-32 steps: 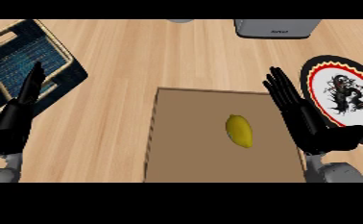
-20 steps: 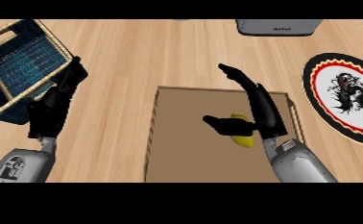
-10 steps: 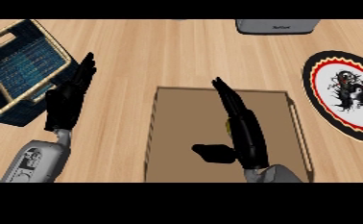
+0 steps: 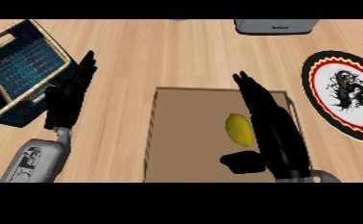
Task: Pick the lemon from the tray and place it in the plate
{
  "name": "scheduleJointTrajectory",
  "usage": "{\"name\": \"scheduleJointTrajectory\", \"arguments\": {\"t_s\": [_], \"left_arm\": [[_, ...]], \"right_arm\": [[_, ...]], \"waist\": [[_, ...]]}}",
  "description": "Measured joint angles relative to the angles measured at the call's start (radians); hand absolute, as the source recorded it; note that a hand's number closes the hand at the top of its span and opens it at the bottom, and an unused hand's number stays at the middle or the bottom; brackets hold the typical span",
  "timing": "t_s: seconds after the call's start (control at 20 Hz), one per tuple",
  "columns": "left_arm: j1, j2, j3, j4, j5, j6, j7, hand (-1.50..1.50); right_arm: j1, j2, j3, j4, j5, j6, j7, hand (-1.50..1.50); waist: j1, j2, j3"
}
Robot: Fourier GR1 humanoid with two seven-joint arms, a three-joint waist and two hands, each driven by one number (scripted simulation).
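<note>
Lemon [image 4: 239, 130] is seen lying on the tray [image 4: 186, 136], toward its 3 o'clock side.

The right hand [image 4: 273, 130] is held flat just beside it, fingers straight, possibly touching; the plate [image 4: 320, 95] lies at 2 o'clock, and the left hand [image 4: 69, 95] is spread open.

Bright, even light; soft shadows, no glare.

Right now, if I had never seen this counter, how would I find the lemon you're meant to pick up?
Look for the flat brown tray in the lower middle of the wooden counter. The lemon lies on it, right of the tray's middle, close beside the open black right hand. It is the only yellow thing in sight, a small oval, and the only object on the tray.
</note>
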Motion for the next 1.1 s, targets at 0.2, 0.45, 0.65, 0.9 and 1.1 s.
{"name": "scheduleJointTrajectory", "arguments": {"t_s": [0.2,0.45,0.65,0.9,1.1], "left_arm": [[-0.016,0.002,0.021,0.025,0.01,-0.019,-0.011,0.0],[-0.028,-0.006,0.022,0.036,-0.002,-0.027,-0.014,0.0],[-0.029,-0.015,0.032,0.038,-0.005,-0.038,-0.014,0.0],[-0.029,-0.029,0.035,0.026,-0.022,-0.037,-0.004,0.0],[-0.018,-0.038,0.041,0.037,-0.029,-0.045,-0.023,0.0]], "right_arm": [[-0.066,-0.017,-0.038,-0.076,-0.089,0.191,0.166,-1.5],[-0.106,-0.023,-0.086,-0.075,-0.196,0.305,0.226,-1.5],[-0.112,0.005,-0.095,-0.024,-0.216,0.331,0.224,-1.5],[-0.117,0.025,-0.102,0.045,-0.225,0.364,0.207,-1.5],[-0.095,0.036,-0.085,0.127,-0.207,0.381,0.184,-1.5]], "waist": [[0.005,0.003,0.0],[0.012,0.006,0.001],[0.016,0.007,0.002],[0.017,0.008,0.002],[0.018,0.008,0.003]]}}
